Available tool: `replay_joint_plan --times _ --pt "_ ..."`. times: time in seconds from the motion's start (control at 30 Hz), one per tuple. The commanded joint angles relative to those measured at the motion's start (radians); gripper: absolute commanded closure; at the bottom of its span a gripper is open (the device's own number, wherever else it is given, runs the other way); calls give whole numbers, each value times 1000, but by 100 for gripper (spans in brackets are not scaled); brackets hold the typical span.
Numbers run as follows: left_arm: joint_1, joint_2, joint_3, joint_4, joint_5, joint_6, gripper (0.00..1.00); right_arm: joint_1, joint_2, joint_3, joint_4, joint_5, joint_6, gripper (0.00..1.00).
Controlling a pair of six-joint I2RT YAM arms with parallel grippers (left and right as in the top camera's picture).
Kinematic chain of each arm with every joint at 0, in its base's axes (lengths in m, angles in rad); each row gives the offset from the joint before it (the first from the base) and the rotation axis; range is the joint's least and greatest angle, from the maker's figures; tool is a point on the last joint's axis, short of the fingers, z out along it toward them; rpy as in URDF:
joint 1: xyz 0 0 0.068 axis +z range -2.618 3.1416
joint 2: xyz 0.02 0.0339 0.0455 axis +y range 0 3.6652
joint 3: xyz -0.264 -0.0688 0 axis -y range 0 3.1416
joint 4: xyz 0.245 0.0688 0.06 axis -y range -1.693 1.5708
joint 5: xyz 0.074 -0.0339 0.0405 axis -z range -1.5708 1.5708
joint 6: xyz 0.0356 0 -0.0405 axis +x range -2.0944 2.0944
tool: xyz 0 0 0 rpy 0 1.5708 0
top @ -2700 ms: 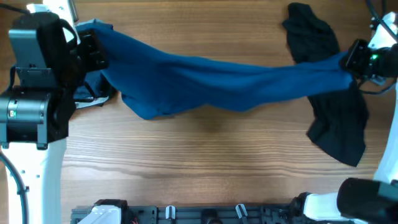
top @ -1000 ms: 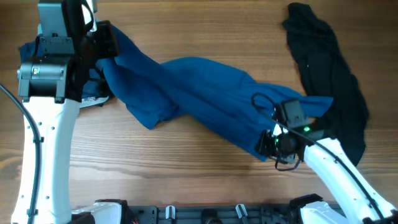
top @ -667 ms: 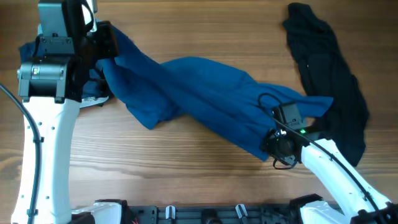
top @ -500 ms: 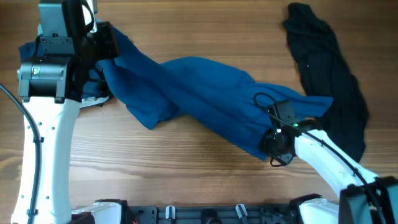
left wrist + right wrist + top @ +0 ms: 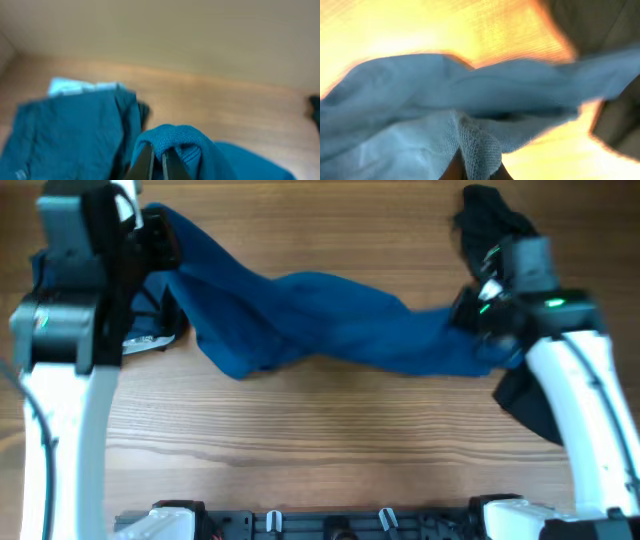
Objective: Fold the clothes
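A large mid-blue garment (image 5: pixel 330 330) stretches across the table from far left to right. My left gripper (image 5: pixel 165 252) is shut on its left end; the left wrist view shows the jaws pinched on a blue fold (image 5: pixel 175 142). My right gripper (image 5: pixel 468 315) is shut on the garment's right end, and the right wrist view shows a knit fold (image 5: pixel 480 145) between the jaws. A long black garment (image 5: pixel 530 395) lies at the right, partly under my right arm. More blue cloth (image 5: pixel 65 135) lies below the left gripper.
A dark garment with a pale label (image 5: pixel 150 340) lies under the blue one at the left edge. The wooden table (image 5: pixel 330 440) shows bare in front. A black rail (image 5: pixel 320 525) runs along the near edge.
My right gripper has carried the blue garment's end from the front middle back up to the right, pulling the cloth out long again. The left gripper has stayed at the far left.
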Motion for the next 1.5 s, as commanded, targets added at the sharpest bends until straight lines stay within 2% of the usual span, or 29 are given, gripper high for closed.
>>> replay_joint_plan --times 0.0,0.17,0.3,0.4,0.5,0.6,0.7,0.73,0.83,0.93,1.03,1.13,1.33,1.47 --pt "8 -182 23 45 -39 88 96 -113 -13 302 -61 6 -158 96" --pt "8 -407 23 94 -39 101 96 -222 -21 611 -204 -5 -218 96" --pt "8 -523 23 122 -35 101 96 -234 -56 625 -217 -33 -232 96" --pt "8 -480 23 137 -27 101 96 -234 -51 625 -161 -43 -225 96" --pt "8 -333 23 184 20 101 96 -234 -10 625 -63 -42 -225 96" --pt "8 -145 23 307 29 102 96 -234 70 625 89 -43 -179 96" --pt "9 39 23 536 28 105 96 -233 177 625 336 -59 -182 96" --pt "9 106 23 673 29 105 96 -233 206 625 429 -69 -185 96" --pt "8 183 23 961 29 105 96 -233 251 625 690 -109 -182 96" --pt "8 179 53 1068 29 105 96 -233 253 625 864 -118 -180 96" --pt "8 179 121 1007 72 105 96 -233 257 625 880 -115 -184 96" --pt "9 179 123 849 78 106 96 -233 283 624 759 -114 -189 96" --pt "60 183 123 198 78 150 96 -243 379 613 376 -106 -237 96" --pt "60 183 123 -91 86 150 96 -260 385 613 196 -107 -236 96"
